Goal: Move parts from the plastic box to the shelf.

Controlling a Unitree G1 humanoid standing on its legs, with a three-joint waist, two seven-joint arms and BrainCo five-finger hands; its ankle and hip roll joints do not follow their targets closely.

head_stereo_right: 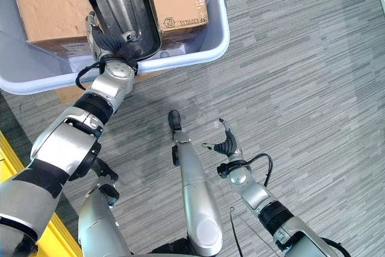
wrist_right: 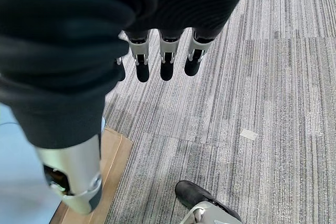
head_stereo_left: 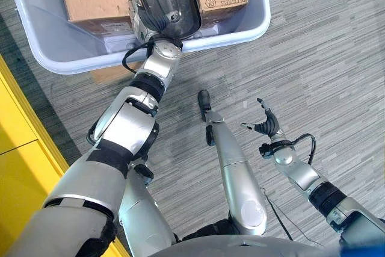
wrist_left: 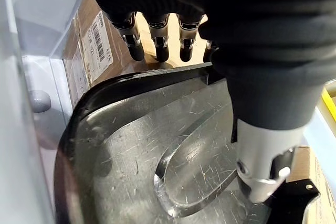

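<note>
Left wrist view, printed label [wrist_left: 98,39] unreadable, cardboard box [wrist_left: 86,51]

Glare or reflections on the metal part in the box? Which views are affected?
Left wrist view: bright, streaky reflections across the scratched metal part, darker where the left hand is open around its rim. Left eye view: a soft highlight along the part's curved face, and the plastic box has a pale, translucent wall without hot spots. Right wrist view: the carpet is evenly lit, no glare.

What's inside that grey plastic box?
The plastic box holds two cardboard boxes and a dark metal part that the left hand is about to grip. Whatever lies beneath them is covered.
</note>
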